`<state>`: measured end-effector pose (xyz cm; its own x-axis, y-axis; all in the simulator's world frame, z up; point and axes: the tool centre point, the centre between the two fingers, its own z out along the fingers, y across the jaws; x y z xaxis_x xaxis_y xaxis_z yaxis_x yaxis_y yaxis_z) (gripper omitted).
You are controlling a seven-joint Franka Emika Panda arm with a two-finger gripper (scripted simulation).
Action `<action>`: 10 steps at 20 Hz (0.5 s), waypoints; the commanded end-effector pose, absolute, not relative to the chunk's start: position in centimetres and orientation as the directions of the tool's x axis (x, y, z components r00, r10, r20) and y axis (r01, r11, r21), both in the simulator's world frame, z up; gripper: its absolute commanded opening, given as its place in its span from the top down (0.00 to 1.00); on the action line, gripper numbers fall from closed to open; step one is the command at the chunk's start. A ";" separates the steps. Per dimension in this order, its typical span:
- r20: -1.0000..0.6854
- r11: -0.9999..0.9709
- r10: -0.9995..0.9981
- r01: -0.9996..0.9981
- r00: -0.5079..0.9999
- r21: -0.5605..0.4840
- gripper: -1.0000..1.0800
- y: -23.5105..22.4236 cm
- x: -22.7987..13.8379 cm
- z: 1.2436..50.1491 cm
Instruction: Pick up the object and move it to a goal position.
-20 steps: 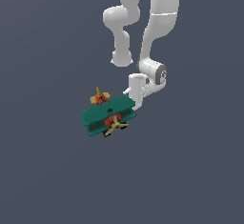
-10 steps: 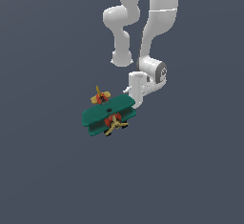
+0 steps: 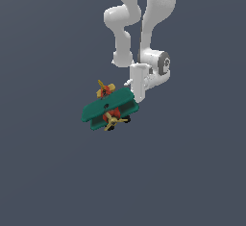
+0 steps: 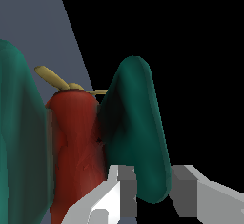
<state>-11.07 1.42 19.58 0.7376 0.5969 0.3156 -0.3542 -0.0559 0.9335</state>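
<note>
The object is a toy biplane with two teal wings, a red body and a yellow propeller. It hangs tilted in the air at the middle of the exterior view, to the exterior view's left of the white wrist. My gripper is shut on the end of one wing. In the wrist view the two grey fingers stand on either side of that teal wing tip, my gripper closed around it. The red body and the propeller show beyond it. The wheels are hidden in the wrist view.
A plain grey surface lies under and around the plane. The white arm comes down from the top of the exterior view.
The gripper and the biplane have risen a little together. The grip on the wing is unchanged.
</note>
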 end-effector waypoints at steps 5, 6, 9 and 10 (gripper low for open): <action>0.320 -0.056 0.597 -0.360 0.736 0.931 1.00 1.4 -11.0 25.2; 0.320 -0.056 0.597 -0.360 0.736 0.931 1.00 1.4 -11.0 26.1; 0.320 -0.056 0.597 -0.360 0.735 0.931 1.00 1.4 -11.0 28.8; 0.320 -0.056 0.597 -0.360 0.735 0.931 1.00 1.3 -10.9 29.7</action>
